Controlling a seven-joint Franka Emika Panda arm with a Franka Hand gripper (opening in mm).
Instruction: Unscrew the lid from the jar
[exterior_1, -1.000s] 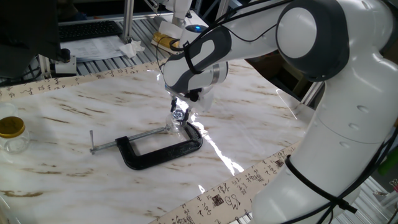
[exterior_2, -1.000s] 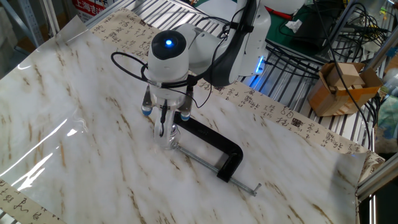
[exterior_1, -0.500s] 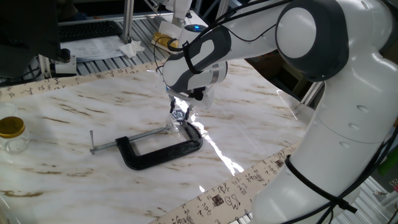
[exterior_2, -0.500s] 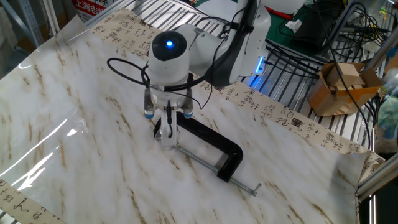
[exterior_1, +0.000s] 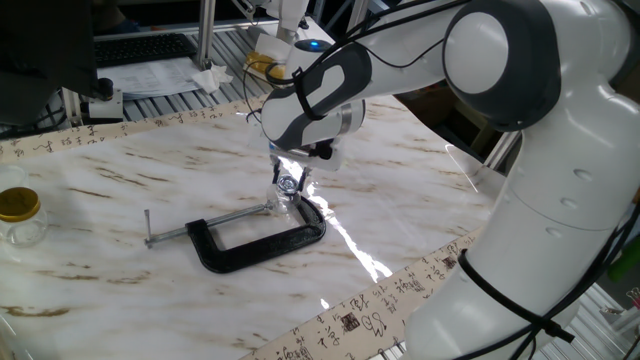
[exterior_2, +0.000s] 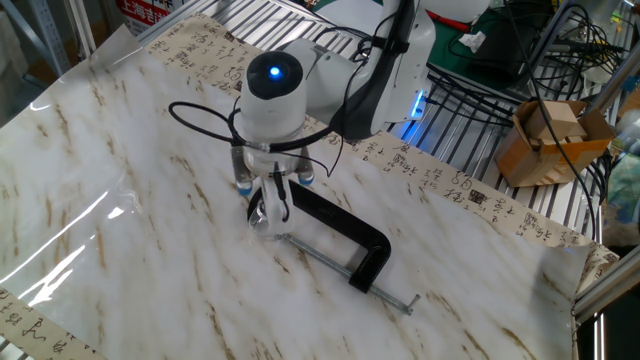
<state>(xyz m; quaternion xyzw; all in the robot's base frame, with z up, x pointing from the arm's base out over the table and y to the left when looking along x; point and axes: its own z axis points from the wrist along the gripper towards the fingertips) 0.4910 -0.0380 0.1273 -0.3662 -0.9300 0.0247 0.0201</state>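
Fingers (exterior_2: 275, 190) apparently pinching jar (exterior_2: 266, 222) beside clamp (exterior_2: 345, 241).

- The lid (exterior_1: 288, 184) is a tiny round silver cap with a darker centre, sitting on top of the jar.
- The jar (exterior_1: 287, 203) is very small and clear, standing upright on the counter (exterior_1: 150, 180).

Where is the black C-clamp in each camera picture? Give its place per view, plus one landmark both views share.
One fixed view: the black metal C-clamp lies left of centre, screw handle pointing left.
The other fixed view: it lies at centre, screw handle pointing to the lower right.
Shared landmark: the gripper sits at the clamp's jaw end.
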